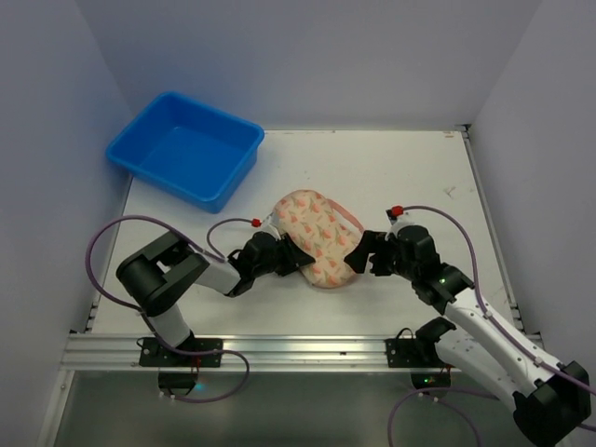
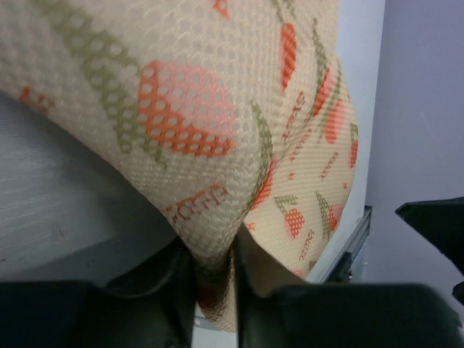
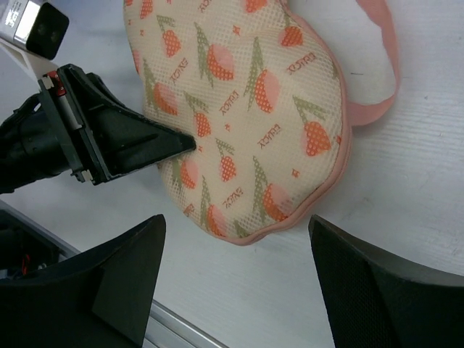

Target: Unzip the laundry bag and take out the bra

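The laundry bag (image 1: 317,233), cream mesh with orange-pink flowers and pink edging, lies in the middle of the table. My left gripper (image 1: 300,259) is at its near-left side. In the left wrist view a pinched fold of the bag (image 2: 217,109) sits between the jaws of that gripper (image 2: 214,290), shut on the mesh. My right gripper (image 1: 358,251) stands open at the bag's right end, its fingers either side of the pink rim and apart from the bag (image 3: 246,109). The pink loop (image 3: 384,72) lies flat beside it. The bra is hidden.
A blue plastic tub (image 1: 184,147) stands at the back left of the table. A metal rail (image 1: 298,349) runs along the near edge where both arm bases are bolted. Walls close in the left, right and back sides.
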`<action>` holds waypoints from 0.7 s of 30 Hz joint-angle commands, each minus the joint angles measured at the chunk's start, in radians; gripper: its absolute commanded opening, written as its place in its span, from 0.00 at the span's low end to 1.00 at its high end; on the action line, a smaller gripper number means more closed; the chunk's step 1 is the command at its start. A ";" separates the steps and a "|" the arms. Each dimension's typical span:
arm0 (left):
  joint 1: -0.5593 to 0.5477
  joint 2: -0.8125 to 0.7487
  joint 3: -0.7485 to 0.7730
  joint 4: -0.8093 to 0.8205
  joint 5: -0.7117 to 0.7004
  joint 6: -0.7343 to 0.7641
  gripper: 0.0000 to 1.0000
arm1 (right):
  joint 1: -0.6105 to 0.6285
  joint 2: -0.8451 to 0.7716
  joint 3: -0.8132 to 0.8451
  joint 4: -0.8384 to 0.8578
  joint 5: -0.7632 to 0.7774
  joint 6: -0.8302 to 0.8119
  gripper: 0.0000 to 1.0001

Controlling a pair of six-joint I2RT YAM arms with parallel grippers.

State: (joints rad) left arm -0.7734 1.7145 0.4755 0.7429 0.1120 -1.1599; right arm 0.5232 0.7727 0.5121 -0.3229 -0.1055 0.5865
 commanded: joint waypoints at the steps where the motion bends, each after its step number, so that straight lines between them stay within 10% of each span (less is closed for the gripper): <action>1: -0.038 -0.044 0.000 0.084 -0.055 -0.038 0.20 | 0.001 -0.030 -0.024 0.056 -0.029 -0.036 0.81; 21: -0.072 -0.220 0.215 -0.364 -0.350 -0.449 0.00 | 0.322 0.086 -0.064 0.404 0.204 0.032 0.50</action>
State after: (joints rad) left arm -0.8413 1.5425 0.6281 0.4252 -0.1745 -1.5307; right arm 0.8211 0.8268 0.4473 -0.0628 0.0269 0.6136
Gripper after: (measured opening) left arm 0.121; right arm 0.514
